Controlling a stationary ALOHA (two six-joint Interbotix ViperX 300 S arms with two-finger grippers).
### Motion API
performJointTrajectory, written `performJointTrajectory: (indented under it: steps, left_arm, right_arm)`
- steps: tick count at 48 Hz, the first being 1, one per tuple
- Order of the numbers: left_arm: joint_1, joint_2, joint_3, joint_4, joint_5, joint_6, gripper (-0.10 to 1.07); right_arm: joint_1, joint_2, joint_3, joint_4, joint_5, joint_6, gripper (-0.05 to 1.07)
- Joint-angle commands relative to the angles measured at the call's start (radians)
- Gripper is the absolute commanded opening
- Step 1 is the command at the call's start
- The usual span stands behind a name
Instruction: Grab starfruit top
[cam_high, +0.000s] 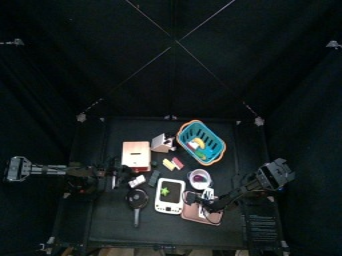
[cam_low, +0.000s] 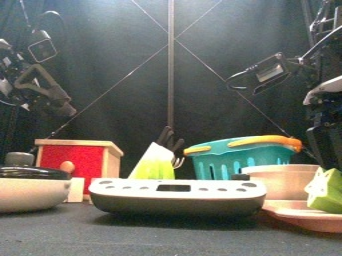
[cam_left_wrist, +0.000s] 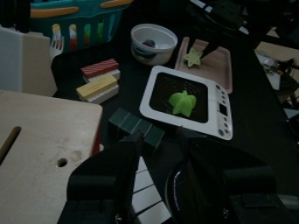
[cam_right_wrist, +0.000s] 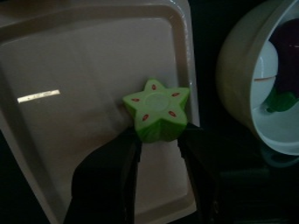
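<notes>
The starfruit top (cam_right_wrist: 156, 108) is a small green star-shaped piece lying on a pale pink tray (cam_right_wrist: 70, 70). My right gripper (cam_right_wrist: 160, 140) stands over it, one black jaw pressed against each side of its lower part. In the top view this gripper (cam_high: 201, 207) is at the tray (cam_high: 207, 216) near the table's front right. The left wrist view shows the starfruit top (cam_left_wrist: 193, 59) on that tray (cam_left_wrist: 222, 74). My left arm (cam_high: 74, 175) rests at the table's left side.
Right beside the tray stands a white bowl (cam_right_wrist: 263, 79). A white scale (cam_left_wrist: 181, 101) carrying a green piece sits left of the tray. Behind are a teal basket (cam_high: 203, 140), a wooden box (cam_high: 135, 153) and striped blocks (cam_left_wrist: 100, 68). A dark pan (cam_high: 138, 200) lies front left.
</notes>
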Motion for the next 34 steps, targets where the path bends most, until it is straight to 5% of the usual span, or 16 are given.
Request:
performJointTrajectory:
  steps: [1,34]
  left_arm:
    - [0.003,0.002,-0.008,-0.002,-0.005,0.0,0.78]
    - [0.003,0.002,-0.006,-0.002,-0.005,0.0,0.78]
  right_arm:
    - [-0.003,-0.031,-0.011,0.002,0.02,0.0,0.63]
    - [-0.002,-0.1,-0.067,-0.032,0.06,-0.009,0.61]
